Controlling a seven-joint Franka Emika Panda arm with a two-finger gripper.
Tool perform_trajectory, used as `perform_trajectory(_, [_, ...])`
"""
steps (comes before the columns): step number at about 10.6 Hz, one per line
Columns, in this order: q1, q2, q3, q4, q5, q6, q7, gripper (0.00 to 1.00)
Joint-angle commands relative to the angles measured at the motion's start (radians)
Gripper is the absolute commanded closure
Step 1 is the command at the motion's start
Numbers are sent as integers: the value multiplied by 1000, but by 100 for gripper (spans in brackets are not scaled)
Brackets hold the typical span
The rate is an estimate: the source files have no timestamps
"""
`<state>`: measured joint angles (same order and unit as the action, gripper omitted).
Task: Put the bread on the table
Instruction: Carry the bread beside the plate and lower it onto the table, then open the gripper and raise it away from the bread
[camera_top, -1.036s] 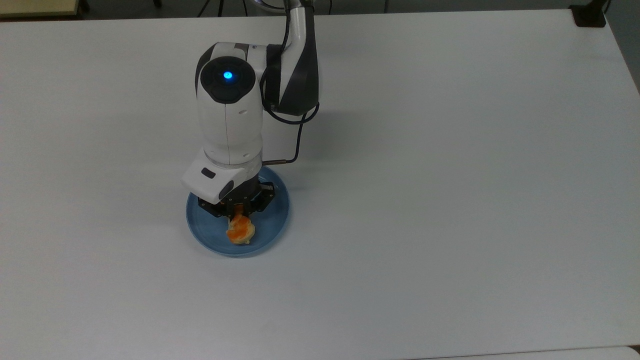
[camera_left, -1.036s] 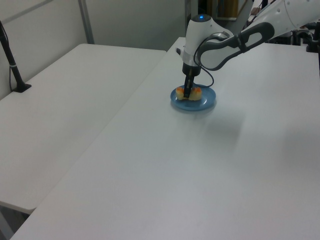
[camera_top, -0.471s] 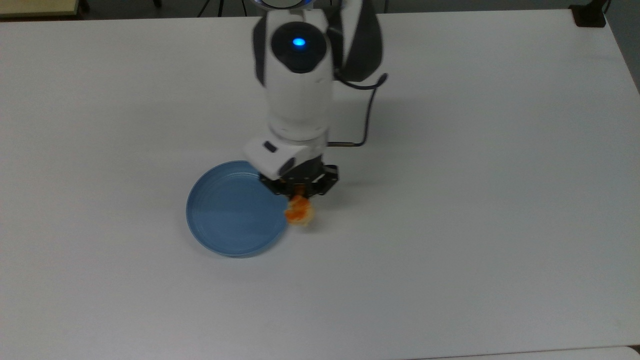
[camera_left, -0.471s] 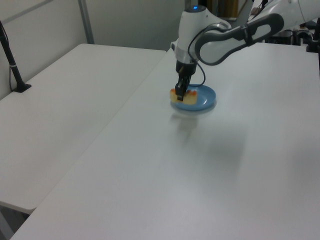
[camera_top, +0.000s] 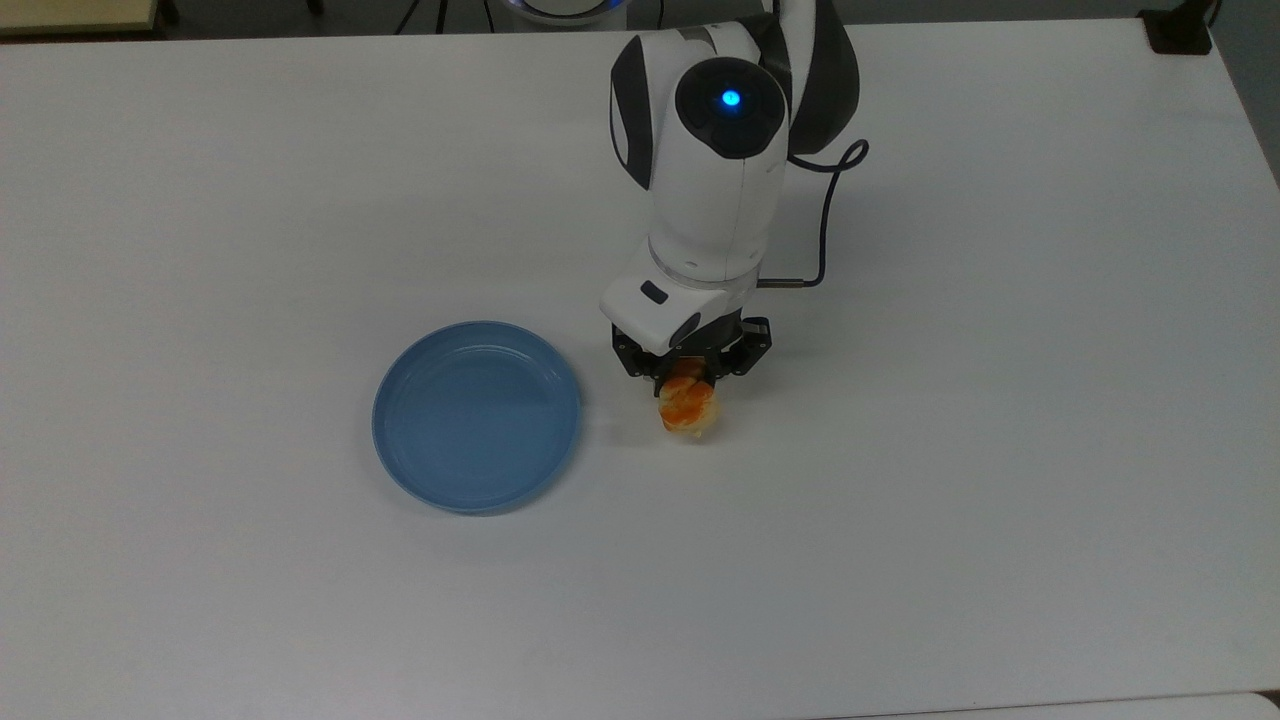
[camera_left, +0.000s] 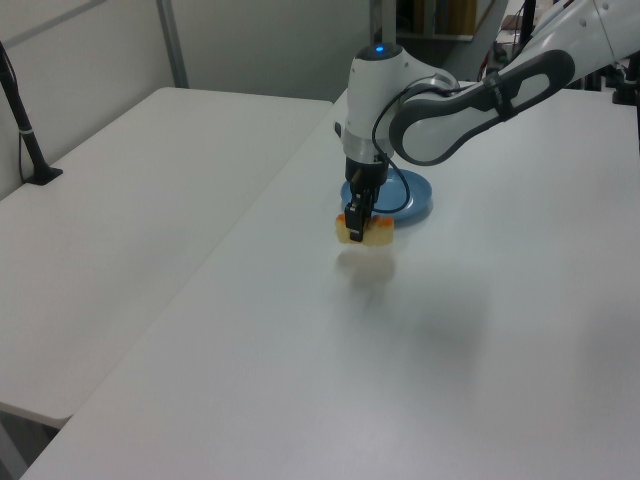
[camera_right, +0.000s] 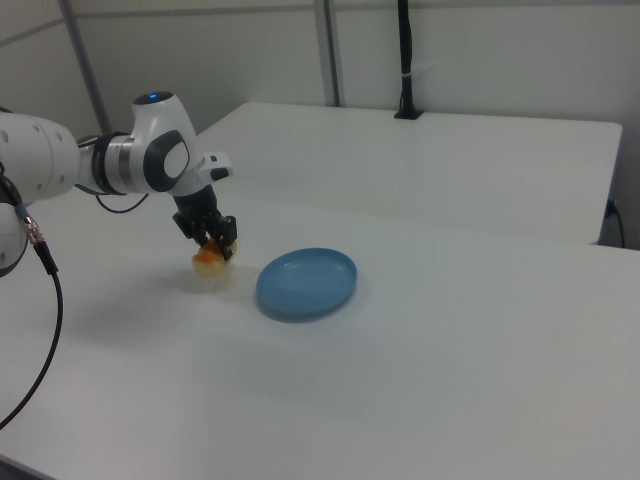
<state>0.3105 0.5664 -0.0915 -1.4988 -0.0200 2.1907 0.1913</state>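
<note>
Top view first, nearest things first: you have bare white table (camera_top: 900, 560) along the near edge, then the blue plate (camera_top: 477, 415), and just past the plate's rim on the top view's right hangs the bread (camera_top: 688, 405). A second ago that bread was still over the plate; half a second ago it was crossing the rim; now it is clear of the plate with a strip of table between them. That tells you the carry is almost done and the plate sits empty, so what remains, by my reading, is to lower and finish letting go.

Your gripper (camera_top: 687, 375) is opening around the bread, its black fingers widening about the loaf across its middle. The left view shows the gripper (camera_left: 356, 222) around the bread (camera_left: 366, 232) a little above the table (camera_left: 300, 380), with a soft shadow lying just below the loaf, so you have not set it down yet. In the right view the bread (camera_right: 209, 260) hangs near the plate (camera_right: 306, 282) on the right view's left, under the gripper (camera_right: 220, 243).

The bread itself is a small tan loaf with glossy orange patches on top and paler sides. It looks soft, so you would do well to lower it gently before opening wider.

Farther back rises the white arm (camera_top: 712, 190) with its blue light.
</note>
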Motion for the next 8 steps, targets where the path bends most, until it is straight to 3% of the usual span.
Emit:
perform_trajectory(1, [25, -3, -13, -28, -6, 1, 17, 0])
perform_trajectory(5, [12, -78, -20, -25, -6, -44, 7, 0])
perform_trajectory(8, [-49, -287, -34, -24, -58, -344, -3, 0])
